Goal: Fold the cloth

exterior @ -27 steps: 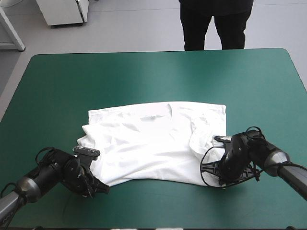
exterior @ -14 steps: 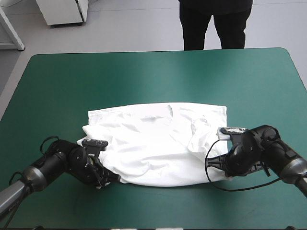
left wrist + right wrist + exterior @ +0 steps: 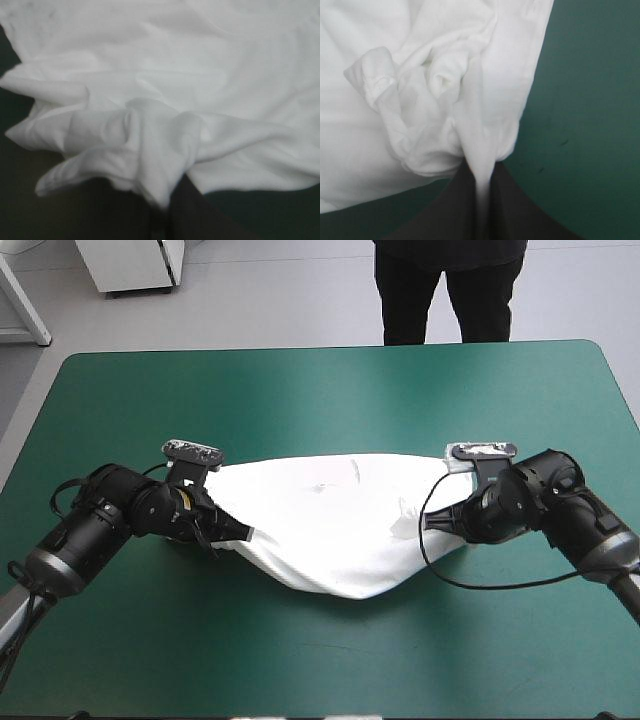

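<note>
Currently my left claw is all but closed on a bunched corner of the shirt. My right claw pinches the opposite corner, with a thin strip of cloth between its fingers. The shirt sags between them over the middle of the table. I cannot tell whether its low fold rests on the cover. Cloth runs between both sets of fingertips.
</note>
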Controlling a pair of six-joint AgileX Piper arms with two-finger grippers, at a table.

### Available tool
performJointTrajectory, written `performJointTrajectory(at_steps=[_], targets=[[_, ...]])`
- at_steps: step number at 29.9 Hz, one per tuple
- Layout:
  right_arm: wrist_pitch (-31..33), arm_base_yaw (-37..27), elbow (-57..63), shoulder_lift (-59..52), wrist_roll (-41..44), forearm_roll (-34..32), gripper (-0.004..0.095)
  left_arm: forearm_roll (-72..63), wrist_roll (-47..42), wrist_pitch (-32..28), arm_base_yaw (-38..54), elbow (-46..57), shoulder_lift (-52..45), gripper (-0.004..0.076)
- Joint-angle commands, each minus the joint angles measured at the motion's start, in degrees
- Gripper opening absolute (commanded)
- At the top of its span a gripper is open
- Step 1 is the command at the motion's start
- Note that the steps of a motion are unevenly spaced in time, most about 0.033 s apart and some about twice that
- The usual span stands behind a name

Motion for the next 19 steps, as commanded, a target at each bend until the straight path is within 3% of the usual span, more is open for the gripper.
performJointTrajectory(at_steps=[1,8,19], targets=[[-2.96,-0.24,-5.38,0.86,-0.05,-4.40,-0.0017,4.31,-0.28,-1.06,-0.13,-4.82,1.49,-0.0022],[-6.86,-6.03,-12.70,6.29,-1.15,-5.23,-0.0017,13.47,-3.55,-3.87,0.31,-11.45,7.59,-0.0022],[-10.95,-11.61,-23.42,19.15,-7.90,-0.65,-0.0017,13.45,-2.91,-8.86,7.39,-22.55,19.57,-0.0022]])
